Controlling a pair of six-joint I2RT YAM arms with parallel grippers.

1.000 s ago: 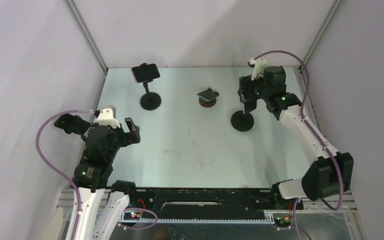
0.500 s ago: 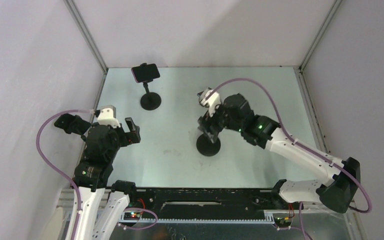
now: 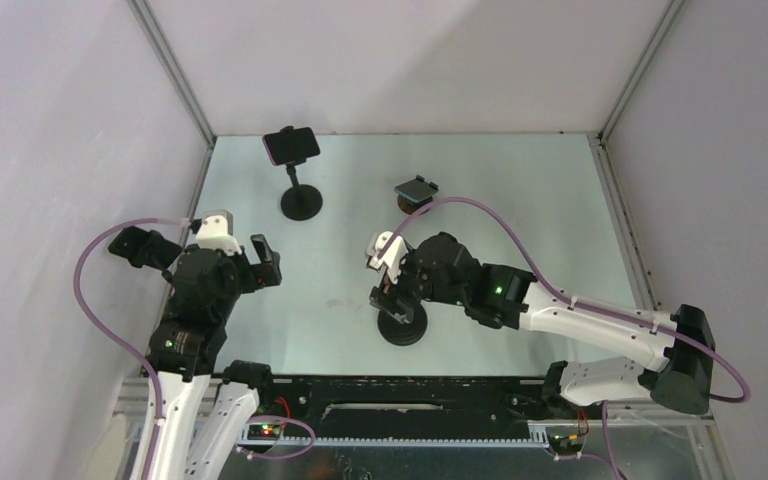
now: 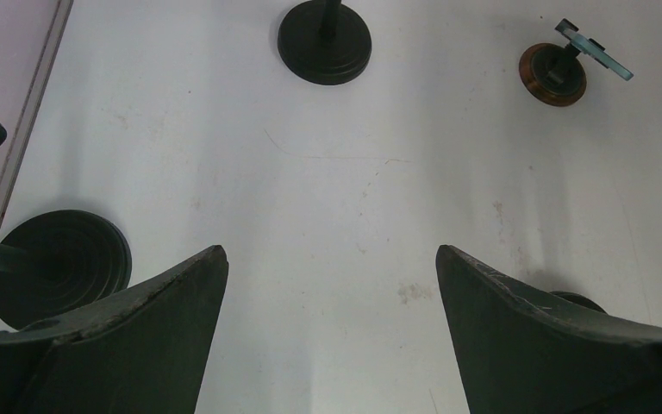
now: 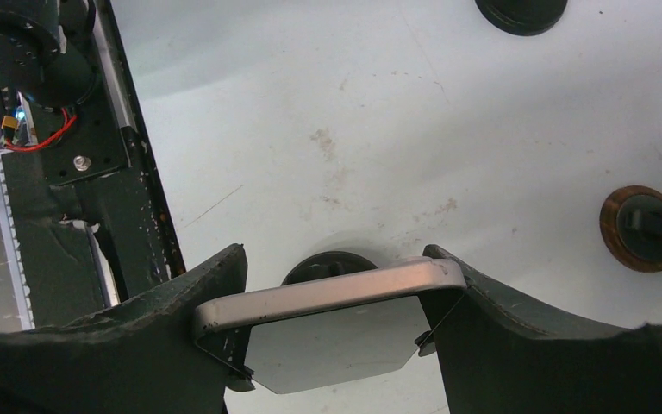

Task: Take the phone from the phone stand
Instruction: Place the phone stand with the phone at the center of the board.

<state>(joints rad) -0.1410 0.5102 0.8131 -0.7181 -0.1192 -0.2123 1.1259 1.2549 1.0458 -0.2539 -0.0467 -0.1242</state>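
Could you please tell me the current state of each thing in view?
left tool: open, empty.
right tool: closed on the silver phone.
silver phone: gripped by its edges, black base directly below.
far phone: mounted on far stand, untouched.
small brown-based stand: upright, untouched.

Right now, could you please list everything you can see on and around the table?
dark phone: one, black with pinkish edge, clamped on the far-left stand.
far-left stand: one, black, round base at the table's far left.
silver phone: one, silver, between the right gripper's fingers.
near base: one, black, round, under the silver phone, near centre.
small stand: one, brown base, greenish tilted plate, far centre.
side base: one, black, by the table's left edge; seen only in the left wrist view.
table: one, pale, scuffed.
left gripper: one, black, open and empty, near left.
right gripper: one, black, shut on the silver phone.
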